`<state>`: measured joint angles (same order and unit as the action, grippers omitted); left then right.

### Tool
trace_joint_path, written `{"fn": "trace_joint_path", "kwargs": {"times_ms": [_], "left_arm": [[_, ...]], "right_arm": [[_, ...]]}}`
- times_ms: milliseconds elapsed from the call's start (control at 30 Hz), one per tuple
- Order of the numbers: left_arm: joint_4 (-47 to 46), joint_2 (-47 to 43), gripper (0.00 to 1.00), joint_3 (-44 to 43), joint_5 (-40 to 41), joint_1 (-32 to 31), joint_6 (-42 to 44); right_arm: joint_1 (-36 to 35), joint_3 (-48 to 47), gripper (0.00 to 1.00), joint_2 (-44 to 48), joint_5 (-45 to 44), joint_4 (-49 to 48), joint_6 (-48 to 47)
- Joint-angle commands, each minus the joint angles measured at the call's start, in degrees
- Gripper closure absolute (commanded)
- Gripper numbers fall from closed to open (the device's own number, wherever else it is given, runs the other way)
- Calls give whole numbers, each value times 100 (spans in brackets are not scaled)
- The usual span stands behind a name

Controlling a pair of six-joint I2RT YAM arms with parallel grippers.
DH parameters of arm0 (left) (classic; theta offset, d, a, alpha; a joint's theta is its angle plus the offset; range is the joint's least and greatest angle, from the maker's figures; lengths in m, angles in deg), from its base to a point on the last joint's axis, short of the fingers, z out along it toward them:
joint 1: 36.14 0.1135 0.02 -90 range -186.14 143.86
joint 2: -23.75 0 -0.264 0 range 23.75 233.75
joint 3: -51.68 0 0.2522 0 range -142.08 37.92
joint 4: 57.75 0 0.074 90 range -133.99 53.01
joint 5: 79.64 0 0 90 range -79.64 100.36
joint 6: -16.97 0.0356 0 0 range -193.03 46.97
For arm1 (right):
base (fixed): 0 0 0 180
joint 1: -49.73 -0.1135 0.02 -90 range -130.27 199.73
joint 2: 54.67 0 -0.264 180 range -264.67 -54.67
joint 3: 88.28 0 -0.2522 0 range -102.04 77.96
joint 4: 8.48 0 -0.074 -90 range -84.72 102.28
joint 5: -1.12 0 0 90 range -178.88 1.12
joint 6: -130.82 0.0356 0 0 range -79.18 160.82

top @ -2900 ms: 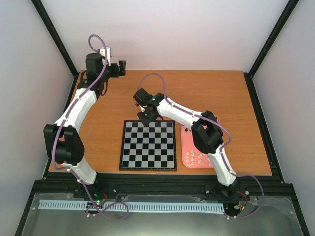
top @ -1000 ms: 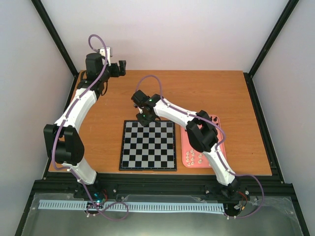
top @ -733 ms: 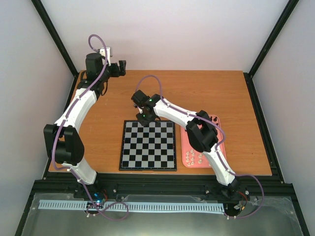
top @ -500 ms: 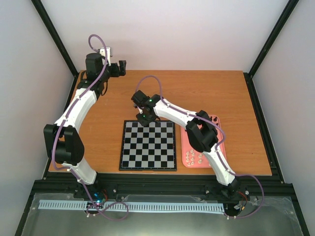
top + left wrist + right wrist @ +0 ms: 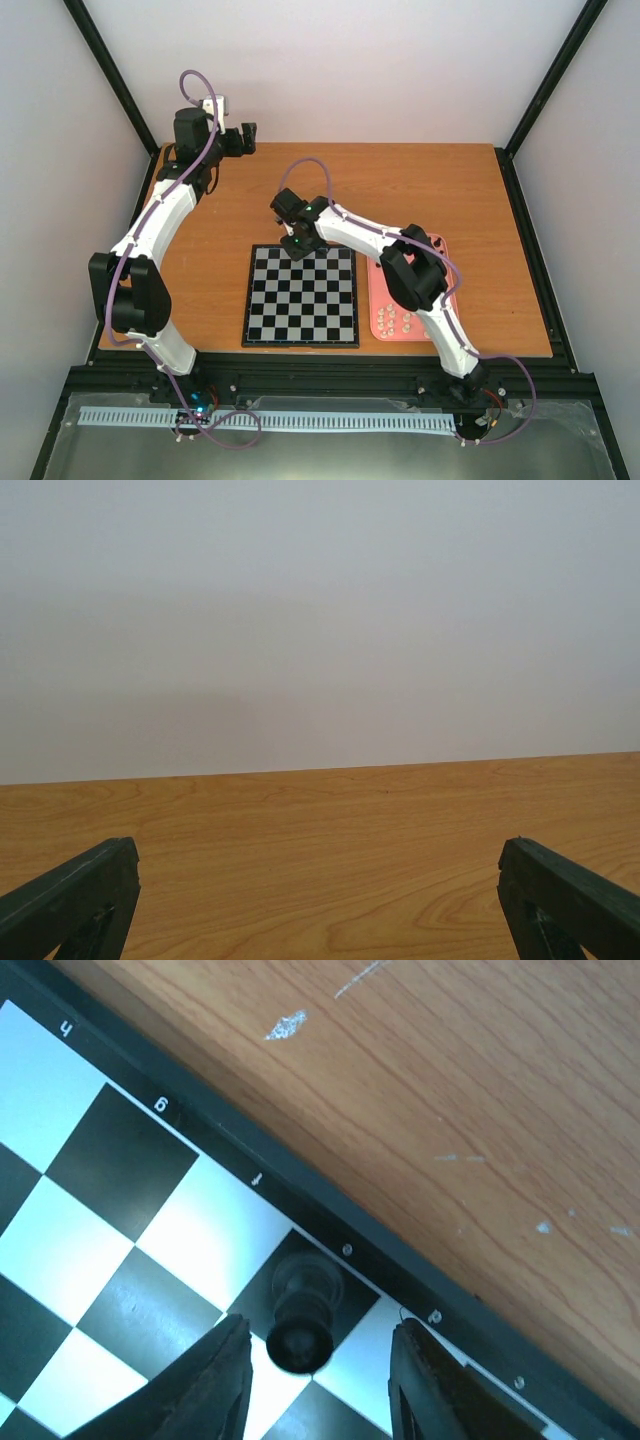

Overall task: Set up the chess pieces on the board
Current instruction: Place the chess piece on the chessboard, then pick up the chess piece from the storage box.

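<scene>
Right pincer (image 5: 320,1332): jaws parted, gripping nothing. Black chess piece (image 5: 303,1312) sits directly between the fingers (image 5: 215,1385), with a sliver of bare square showing on either side. It stands upright on a dark edge-row square of the board (image 5: 120,1160), long axis vertical, head pointing up toward my wrist. My read: retreat straight up along that axis, since sideways drift could tip it. Left pincer (image 5: 320,900) gapes wide, well apart from the piece.

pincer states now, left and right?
Left pincer: open, empty.
Right pincer: open, astride the black chess piece, not gripping it.
</scene>
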<state>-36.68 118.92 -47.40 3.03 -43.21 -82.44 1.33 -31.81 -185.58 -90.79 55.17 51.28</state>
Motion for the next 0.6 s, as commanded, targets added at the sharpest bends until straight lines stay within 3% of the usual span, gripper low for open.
{"fn": "trace_joint_path", "kwargs": {"times_ms": [0,267,400,567], "left_arm": [[-117,15,0,-81,-62,30,-35],[-107,18,0,-89,-58,29,-43],[-90,-4,0,-91,-46,25,-26],[-144,-7,0,-55,-146,30,-65]], "right_arm": [[-45,234,53,578,-57,-144,-38],[-46,1030,41,1508,-114,-318,-127],[49,1950,24,2284,-901,-378,105],[685,3392,1,3545,-1323,-614,667]]}}
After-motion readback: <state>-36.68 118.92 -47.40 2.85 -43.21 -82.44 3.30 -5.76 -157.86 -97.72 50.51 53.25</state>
